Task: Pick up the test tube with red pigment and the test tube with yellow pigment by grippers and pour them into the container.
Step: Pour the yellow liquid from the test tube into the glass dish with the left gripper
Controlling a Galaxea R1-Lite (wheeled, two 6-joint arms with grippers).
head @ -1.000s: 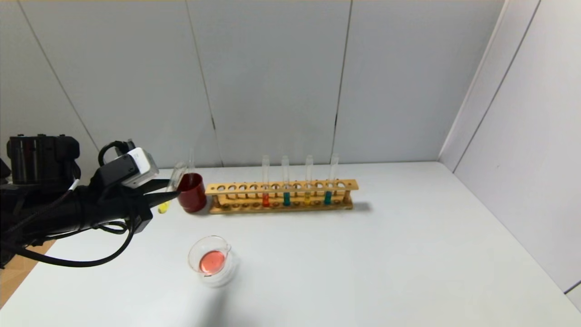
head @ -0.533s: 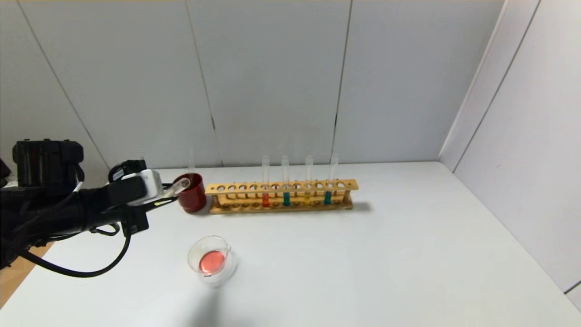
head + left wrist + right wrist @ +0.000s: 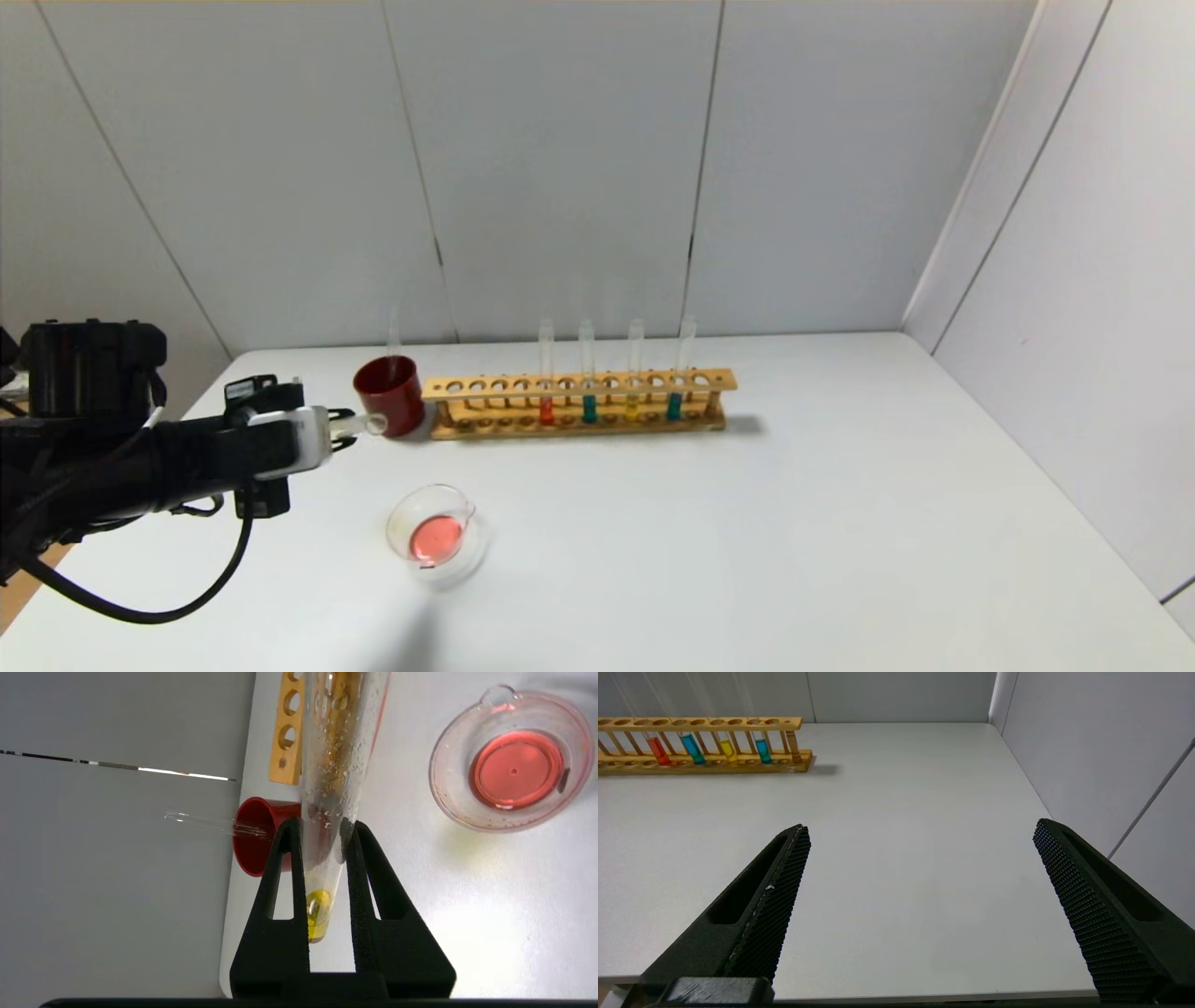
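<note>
My left gripper is shut on the test tube with yellow pigment, held almost level above the table just left of the dark red cup. In the left wrist view the fingers clamp the tube; yellow liquid sits at its base behind the pads. The container, a low glass dish holding red liquid, stands nearer and to the right; it also shows in the left wrist view. A red-pigment tube and another yellow one stand in the rack. My right gripper is open and empty.
The wooden rack also holds two teal tubes. A dark red cup with a clear tube in it stands at the rack's left end. Wall panels rise behind and at right. The right gripper hovers by the table's front edge.
My left gripper has come down and toward the near side, and the yellow tube has tipped from steeply tilted to almost level. The dish and rack have not moved.
</note>
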